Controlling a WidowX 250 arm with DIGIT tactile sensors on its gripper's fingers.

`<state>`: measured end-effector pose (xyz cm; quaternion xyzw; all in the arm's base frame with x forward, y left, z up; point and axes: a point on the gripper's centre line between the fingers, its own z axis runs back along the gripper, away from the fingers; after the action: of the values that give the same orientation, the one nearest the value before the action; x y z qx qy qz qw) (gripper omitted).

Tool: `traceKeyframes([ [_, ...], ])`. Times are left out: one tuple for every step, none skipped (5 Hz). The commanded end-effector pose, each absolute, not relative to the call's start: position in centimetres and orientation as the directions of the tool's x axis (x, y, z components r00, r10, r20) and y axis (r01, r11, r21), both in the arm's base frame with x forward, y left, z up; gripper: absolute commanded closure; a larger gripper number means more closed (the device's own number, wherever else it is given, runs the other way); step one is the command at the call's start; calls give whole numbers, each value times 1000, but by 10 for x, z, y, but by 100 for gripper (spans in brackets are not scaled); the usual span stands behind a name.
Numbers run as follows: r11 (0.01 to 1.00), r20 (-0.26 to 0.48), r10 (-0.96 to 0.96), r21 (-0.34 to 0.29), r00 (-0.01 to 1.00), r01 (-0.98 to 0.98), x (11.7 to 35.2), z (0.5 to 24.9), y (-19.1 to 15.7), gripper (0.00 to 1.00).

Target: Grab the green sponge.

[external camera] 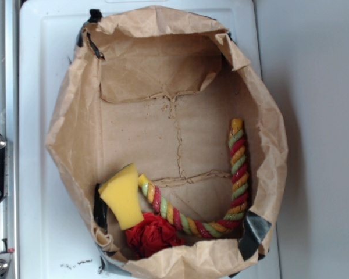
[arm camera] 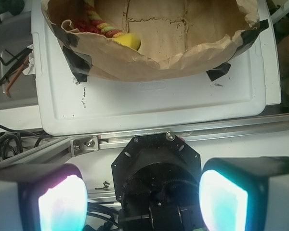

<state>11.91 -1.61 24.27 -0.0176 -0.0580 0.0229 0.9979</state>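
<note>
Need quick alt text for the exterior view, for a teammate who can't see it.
A yellow sponge lies in an open brown paper bag, beside a twisted rope and a red cloth ball. The bag sits on a white tray. No gripper shows here.

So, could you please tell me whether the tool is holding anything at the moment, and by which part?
Nothing is held: the tool is open outside the paper bag; the yellow sponge lies inside.
</note>
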Motion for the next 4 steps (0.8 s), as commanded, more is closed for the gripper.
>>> traceKeyframes([
  [998,115,48,-38,992,-44,119,243,-16,0],
  [998,187,-56,33,981,51,162,237,-10,0],
  [988,218,-146,79,965,132,195,229,0,0],
  [962,228,-270,107,935,252,222,214,5,0],
])
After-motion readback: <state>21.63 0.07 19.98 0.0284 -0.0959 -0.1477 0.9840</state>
